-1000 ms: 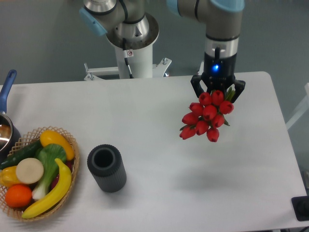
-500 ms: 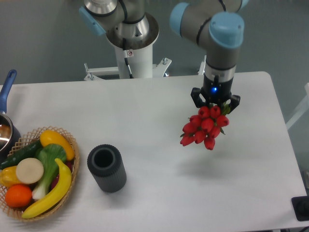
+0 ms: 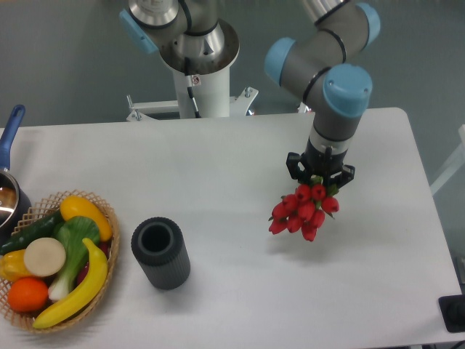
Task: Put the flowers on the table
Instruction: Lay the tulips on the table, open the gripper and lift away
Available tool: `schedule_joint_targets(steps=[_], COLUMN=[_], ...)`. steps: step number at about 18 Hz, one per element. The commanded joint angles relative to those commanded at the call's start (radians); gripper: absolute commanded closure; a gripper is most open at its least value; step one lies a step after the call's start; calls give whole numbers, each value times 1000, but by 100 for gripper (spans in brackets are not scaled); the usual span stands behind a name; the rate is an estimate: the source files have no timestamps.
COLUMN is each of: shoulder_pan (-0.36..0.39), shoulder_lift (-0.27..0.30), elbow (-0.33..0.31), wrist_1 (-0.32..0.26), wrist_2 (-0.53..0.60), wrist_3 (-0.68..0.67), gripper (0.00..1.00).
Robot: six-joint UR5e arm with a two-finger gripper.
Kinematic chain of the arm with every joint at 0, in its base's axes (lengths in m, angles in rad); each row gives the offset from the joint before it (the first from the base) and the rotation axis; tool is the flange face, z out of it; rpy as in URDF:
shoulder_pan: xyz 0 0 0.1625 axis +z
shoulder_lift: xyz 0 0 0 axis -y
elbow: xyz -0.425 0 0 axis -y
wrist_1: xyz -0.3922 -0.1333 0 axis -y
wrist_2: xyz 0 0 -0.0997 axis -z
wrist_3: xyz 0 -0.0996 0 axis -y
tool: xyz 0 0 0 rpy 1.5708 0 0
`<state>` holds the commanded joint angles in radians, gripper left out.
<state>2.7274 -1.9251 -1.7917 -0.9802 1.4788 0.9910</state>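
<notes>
The flowers (image 3: 302,211), a bunch of red tulips, are held with their heads toward the front, over the right half of the white table (image 3: 240,298). My gripper (image 3: 320,177) is shut on their green stems just behind the blooms, pointing straight down. The stems are mostly hidden behind the fingers. The lowest tulip heads are close to the tabletop; whether they touch it I cannot tell.
A dark ribbed cylindrical vase (image 3: 160,252) stands upright left of centre. A wicker basket (image 3: 105,218) of fruit and vegetables sits at the front left, with a pot with a blue handle (image 3: 11,131) behind it. The robot's base (image 3: 200,65) rises at the table's back edge.
The gripper has lowered with the flowers and shifted slightly toward the front of the table. The bunch now looks smaller and nearer the tabletop.
</notes>
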Motion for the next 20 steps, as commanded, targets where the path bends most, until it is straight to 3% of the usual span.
schedule_joint_targets(steps=[3, 4, 5, 15, 20], shoulder_pan=[-12, -11, -9, 52, 87], shoulder_lift=[-25, -22, -15, 29, 29], elbow=[11, 17, 35, 150, 181], wrist_1=[2, 8, 6, 14, 11], wrist_2=[-2, 0, -2, -64, -66], wrist_3=[-11, 3, 3, 24, 314], gripper=[54, 19, 1, 0, 0])
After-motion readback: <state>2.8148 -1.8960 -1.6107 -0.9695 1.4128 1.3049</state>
